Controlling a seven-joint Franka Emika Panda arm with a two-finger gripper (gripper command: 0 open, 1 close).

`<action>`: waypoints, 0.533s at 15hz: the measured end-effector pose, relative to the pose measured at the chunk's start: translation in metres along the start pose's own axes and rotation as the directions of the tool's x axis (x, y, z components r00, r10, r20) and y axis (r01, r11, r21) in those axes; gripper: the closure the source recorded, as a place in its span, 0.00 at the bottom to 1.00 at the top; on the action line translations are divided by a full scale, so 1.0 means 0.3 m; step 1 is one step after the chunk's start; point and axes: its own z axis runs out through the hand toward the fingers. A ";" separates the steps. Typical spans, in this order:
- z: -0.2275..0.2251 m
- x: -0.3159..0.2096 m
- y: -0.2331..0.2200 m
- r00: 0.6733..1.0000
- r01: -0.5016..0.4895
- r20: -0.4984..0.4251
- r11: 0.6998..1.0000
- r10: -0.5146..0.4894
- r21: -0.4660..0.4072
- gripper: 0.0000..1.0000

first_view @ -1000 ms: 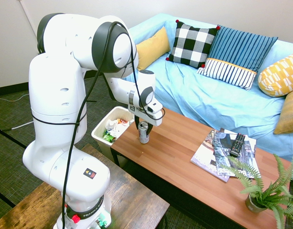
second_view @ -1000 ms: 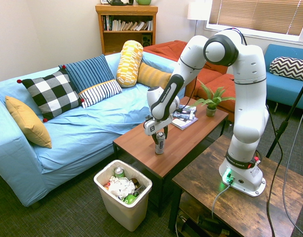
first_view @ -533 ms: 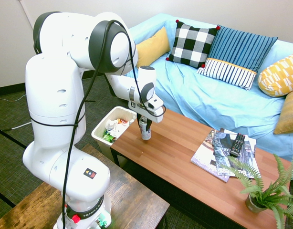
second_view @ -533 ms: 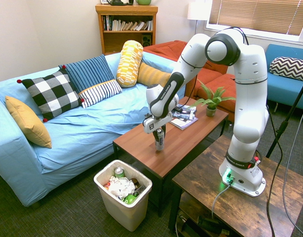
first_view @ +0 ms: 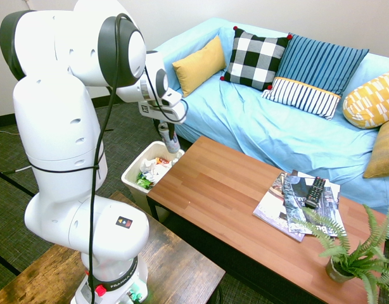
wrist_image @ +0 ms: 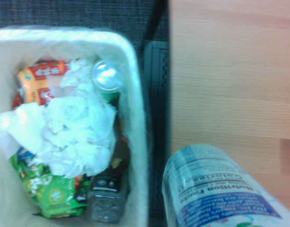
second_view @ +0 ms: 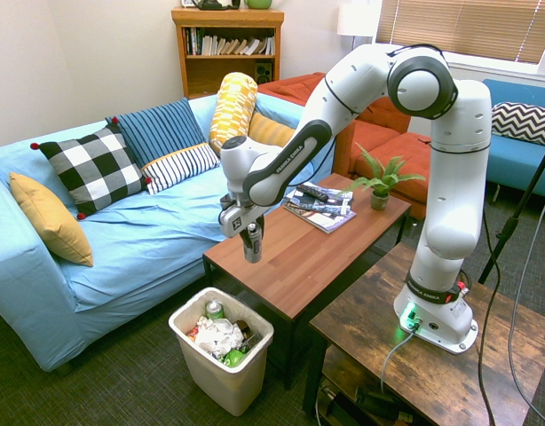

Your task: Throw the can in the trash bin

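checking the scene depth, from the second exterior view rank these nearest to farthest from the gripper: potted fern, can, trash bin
1. can, gripped between the fingers
2. trash bin, below the gripper
3. potted fern, far end of the table

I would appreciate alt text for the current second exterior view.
A white robot arm's jaws grip a silver can above a wooden coffee table; a white bin of rubbish stands nearby, with a blue-covered sofa behind.
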 end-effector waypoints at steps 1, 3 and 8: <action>0.000 -0.087 -0.064 0.999 0.030 -0.014 1.000 -0.030 -0.004 1.00; 0.022 -0.230 -0.185 0.996 0.077 -0.046 0.997 -0.078 -0.018 1.00; 0.132 -0.352 -0.382 0.987 0.097 -0.121 0.993 -0.106 -0.074 0.00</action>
